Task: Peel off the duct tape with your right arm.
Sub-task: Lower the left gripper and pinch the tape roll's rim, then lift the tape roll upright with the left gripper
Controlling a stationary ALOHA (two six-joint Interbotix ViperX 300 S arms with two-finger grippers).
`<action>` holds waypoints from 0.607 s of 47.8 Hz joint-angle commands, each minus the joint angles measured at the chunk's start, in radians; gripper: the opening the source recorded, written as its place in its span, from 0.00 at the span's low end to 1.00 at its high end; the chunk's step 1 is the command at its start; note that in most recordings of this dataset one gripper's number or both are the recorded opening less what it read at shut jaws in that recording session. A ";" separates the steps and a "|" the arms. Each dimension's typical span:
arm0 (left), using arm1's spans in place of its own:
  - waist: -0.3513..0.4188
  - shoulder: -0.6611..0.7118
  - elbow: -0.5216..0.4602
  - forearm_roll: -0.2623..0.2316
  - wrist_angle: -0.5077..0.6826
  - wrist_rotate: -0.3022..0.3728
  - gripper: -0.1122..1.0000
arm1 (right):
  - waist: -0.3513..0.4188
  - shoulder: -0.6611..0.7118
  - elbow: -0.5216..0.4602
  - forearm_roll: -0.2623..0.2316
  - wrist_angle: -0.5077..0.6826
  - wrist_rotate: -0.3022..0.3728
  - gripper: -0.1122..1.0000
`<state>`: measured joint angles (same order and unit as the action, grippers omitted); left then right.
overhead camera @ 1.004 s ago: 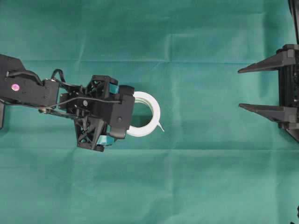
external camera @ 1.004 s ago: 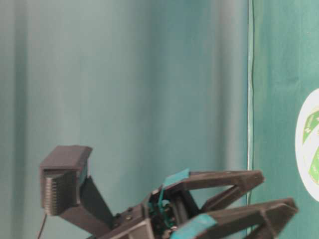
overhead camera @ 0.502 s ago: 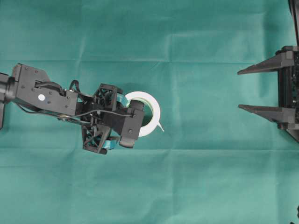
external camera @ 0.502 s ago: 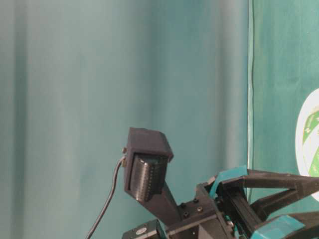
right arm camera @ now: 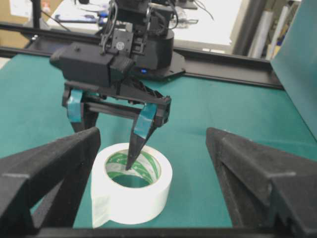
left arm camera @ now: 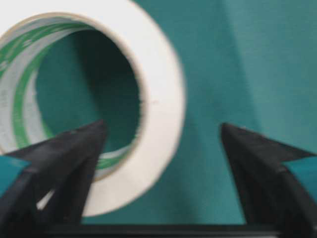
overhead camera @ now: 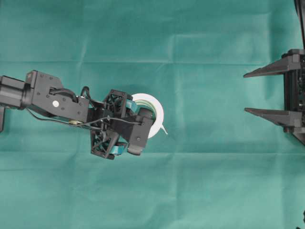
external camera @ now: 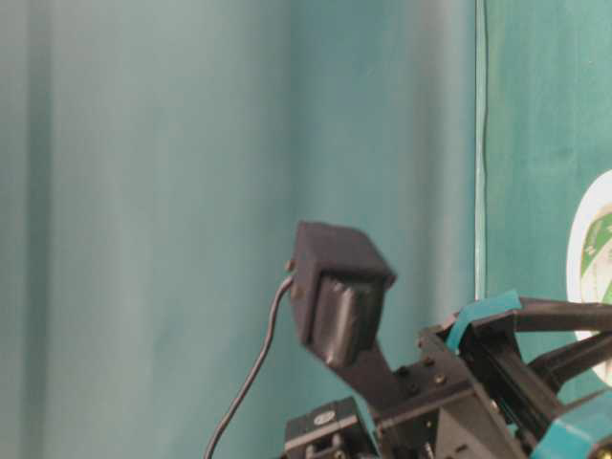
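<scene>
The duct tape (overhead camera: 157, 109), a wide white roll with a green-striped core, lies flat on the green cloth, its short loose tab (overhead camera: 164, 130) pointing toward the right arm. My left gripper (overhead camera: 141, 128), with teal patches, hangs open over the roll. One of its fingers (right arm camera: 140, 130) dips into the core and the other stays outside, so the roll's wall (left arm camera: 163, 99) sits between them, untouched. My right gripper (overhead camera: 244, 92), plain black, stands open at the right edge, well away from the roll. In its wrist view the duct tape (right arm camera: 131, 196) lies ahead of the right gripper (right arm camera: 152, 131).
Green cloth (overhead camera: 209, 181) covers the table, with a wide bare stretch between the roll and the right arm. The table-level view shows a teal backdrop (external camera: 143, 191), the left wrist camera housing (external camera: 339, 301) and a sliver of the roll (external camera: 595, 253).
The left arm has lowered over the roll, bringing one finger into the core. The right arm and the roll have stayed still.
</scene>
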<state>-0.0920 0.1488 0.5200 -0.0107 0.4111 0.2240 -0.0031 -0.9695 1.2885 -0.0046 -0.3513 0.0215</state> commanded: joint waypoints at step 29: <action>0.002 0.025 -0.035 -0.002 -0.006 0.018 0.89 | -0.002 0.000 -0.008 -0.002 -0.011 0.000 0.84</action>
<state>-0.0920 0.1871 0.5001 -0.0107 0.4080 0.2424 -0.0031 -0.9725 1.2916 -0.0046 -0.3528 0.0215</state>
